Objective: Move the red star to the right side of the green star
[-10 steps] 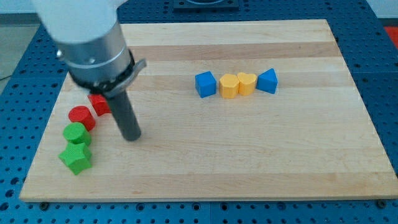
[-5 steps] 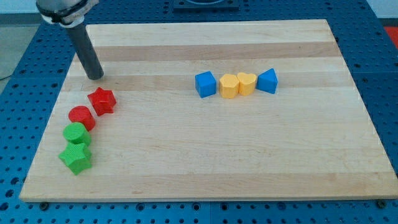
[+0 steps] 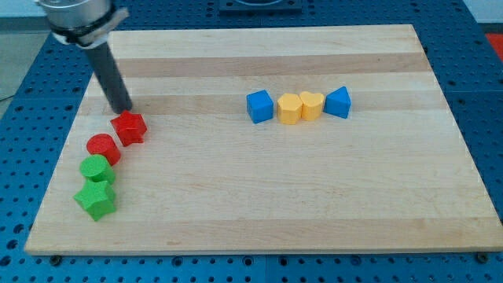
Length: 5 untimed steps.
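The red star [image 3: 129, 128] lies near the board's left edge, above and to the right of the red cylinder [image 3: 102, 148]. The green star [image 3: 96, 200] lies at the lower left, just below the green cylinder [image 3: 97, 170]. These blocks form a slanted chain. My tip [image 3: 123, 109] rests on the board just above the red star, touching or almost touching its upper edge. The rod slants up to the view's upper left.
A row of blocks sits at the upper middle: a blue cube [image 3: 259, 106], a yellow block [image 3: 289, 108], a yellow heart [image 3: 312, 104] and a blue block [image 3: 338, 102]. The wooden board [image 3: 314, 196] lies on a blue perforated table.
My tip went from the right of the red star to above it, then slid slightly down toward the star. The red star, half hidden before, now shows fully. The blocks have not moved.
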{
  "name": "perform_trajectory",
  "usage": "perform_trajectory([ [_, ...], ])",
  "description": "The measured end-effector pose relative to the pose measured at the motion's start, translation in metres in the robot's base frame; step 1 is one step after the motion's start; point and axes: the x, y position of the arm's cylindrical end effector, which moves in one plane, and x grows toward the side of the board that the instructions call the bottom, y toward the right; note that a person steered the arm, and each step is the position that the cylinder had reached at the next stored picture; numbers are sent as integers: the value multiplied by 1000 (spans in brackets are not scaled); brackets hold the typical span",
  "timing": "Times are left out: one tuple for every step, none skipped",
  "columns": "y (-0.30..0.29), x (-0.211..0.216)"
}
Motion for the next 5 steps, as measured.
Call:
perform_trajectory([
  [-13, 27],
  [13, 48],
  [66, 51],
  [70, 46],
  [84, 38],
])
